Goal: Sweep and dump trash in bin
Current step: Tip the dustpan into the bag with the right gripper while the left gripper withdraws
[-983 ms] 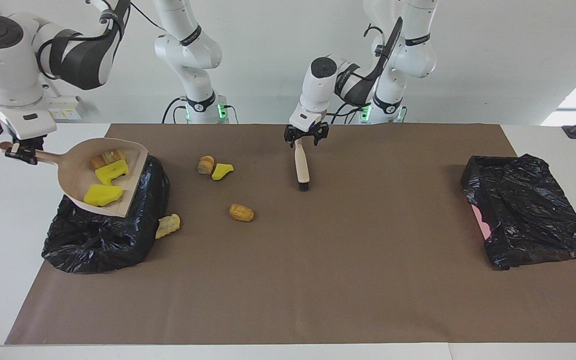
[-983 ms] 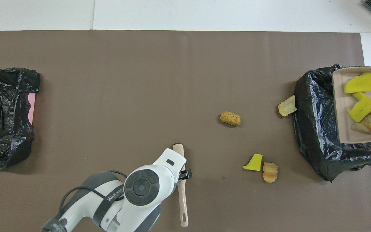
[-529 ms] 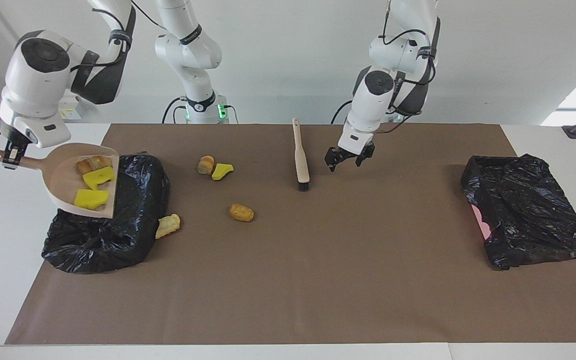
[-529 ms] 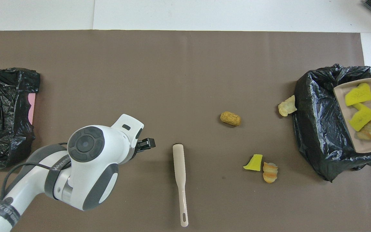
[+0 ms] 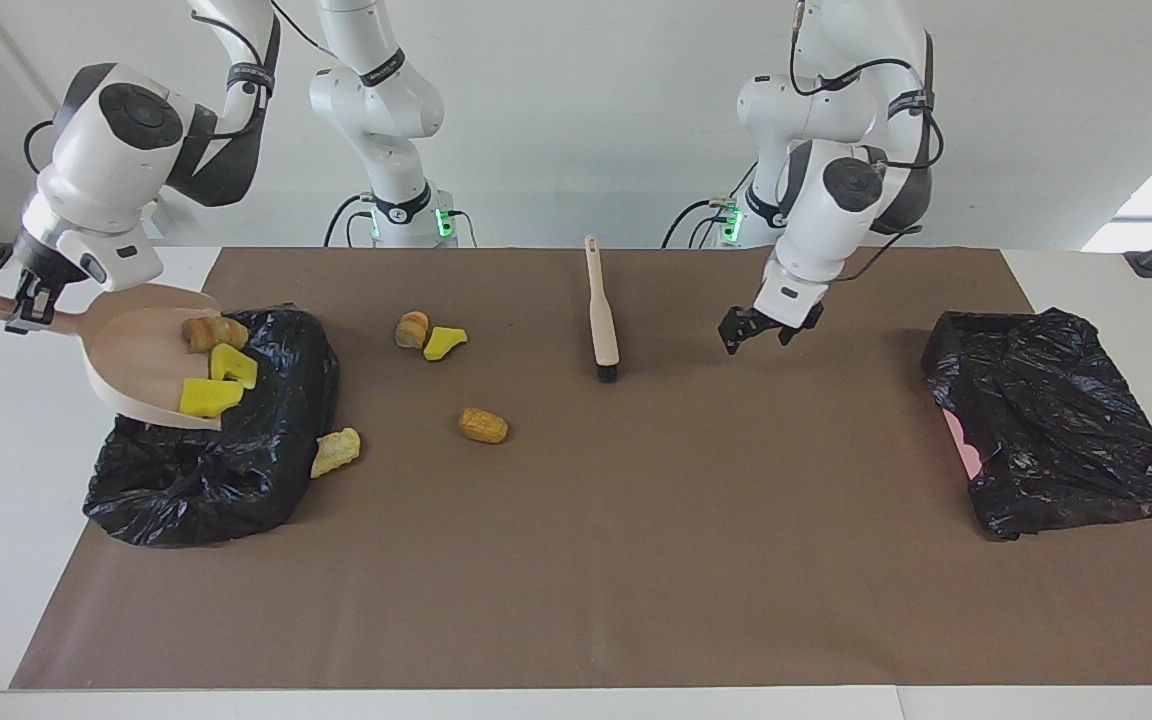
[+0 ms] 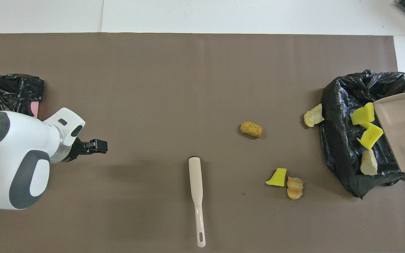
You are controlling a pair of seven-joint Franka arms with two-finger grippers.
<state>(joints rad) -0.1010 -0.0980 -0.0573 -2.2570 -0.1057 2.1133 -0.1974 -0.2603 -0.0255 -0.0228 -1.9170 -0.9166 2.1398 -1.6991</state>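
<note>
My right gripper (image 5: 26, 300) is shut on the handle of the pale dustpan (image 5: 141, 350), which tilts steeply over the black-bagged bin (image 5: 206, 470). Three pieces of trash, two yellow (image 6: 363, 116) and one bread-like (image 6: 367, 163), slide off its lip over the bag (image 6: 343, 140). Several more lumps lie on the brown mat: a yellow one (image 5: 444, 342) beside a bread piece (image 5: 413, 328), a brown one (image 5: 483, 425), and a tan one (image 5: 336, 452) against the bin. The brush (image 5: 601, 315) lies flat on the mat. My left gripper (image 5: 758, 336) hangs open and empty over the mat.
A second black bag (image 5: 1056, 420) with a pink edge showing sits at the left arm's end of the table. The brown mat (image 6: 188, 77) covers most of the table, with white table around it.
My left gripper has left the brush lying on the mat and swung toward the left arm's end. My right gripper has tipped the dustpan further, and the three pieces have slid to its lip.
</note>
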